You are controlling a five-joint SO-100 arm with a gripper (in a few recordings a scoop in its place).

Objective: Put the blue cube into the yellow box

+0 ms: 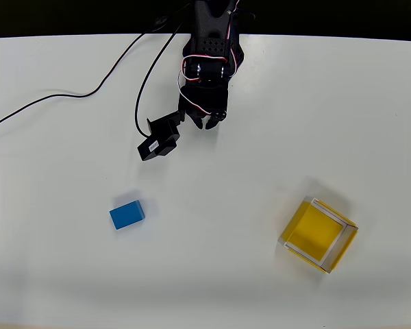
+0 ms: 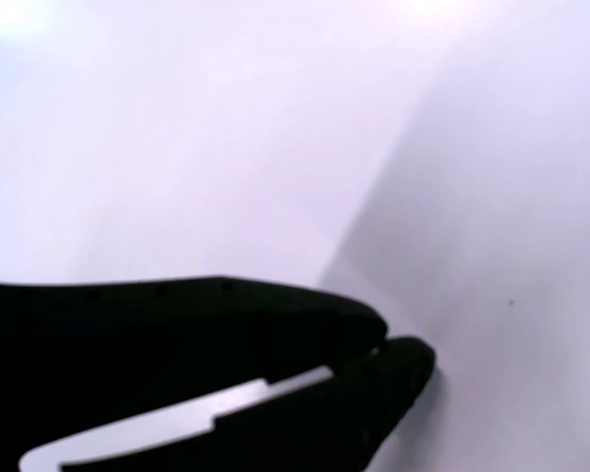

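Blue cube untouched on the desk, reach not begun; fingers closed and empty.

Judging by the overhead view, the task stands at its first step: the cube lies in the left half of the desk toward the near edge, the yellow box sits well apart toward the right near corner, empty and turned at an angle, and the arm hangs by the far edge with nothing held. The next move calls for the fingers to part, swing toward the near left and come down square over the cube. Both task things and the cables show from overhead; the wrist view gives the fingers pressed together over bare desk.
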